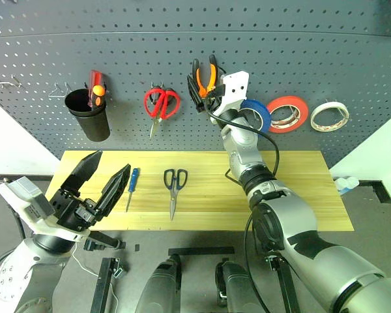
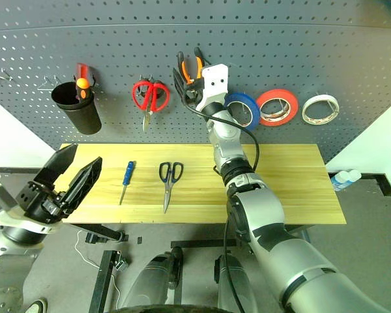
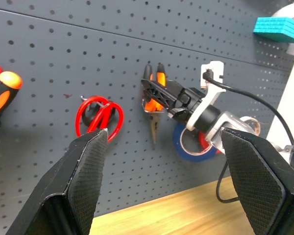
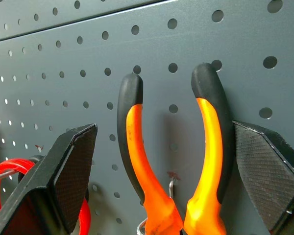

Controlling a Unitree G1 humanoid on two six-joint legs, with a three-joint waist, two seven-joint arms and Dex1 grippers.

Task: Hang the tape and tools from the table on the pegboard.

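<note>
Orange-handled pliers (image 1: 205, 77): hung on dark grey perforated pegboard (image 1: 117, 59), upper centre, between wide-spread right pincer (image 4: 166, 161) fingers. Blue tape roll (image 1: 257, 114): hung beside. Blue-handled screwdriver (image 1: 132, 188), dark-handled scissors (image 1: 174, 189): on yellowish wooden table (image 1: 300, 189). Left pincer (image 1: 98, 186): wide, empty, lower left.

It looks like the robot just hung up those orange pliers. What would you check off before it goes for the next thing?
1. Pliers hang on a hook of the pegboard: ok, handles up, a hook between them.
2. Right gripper has let go: ok, fingers open on either side of the handles; contact on one side cannot tell.
3. Blue tape is hung: ok, on the board, partly behind the right arm.
4. Left gripper is free: ok, open and empty over the table.
5. Tools left: not ok, blue-handled screwdriver and dark-handled scissors lie on the table.
</note>
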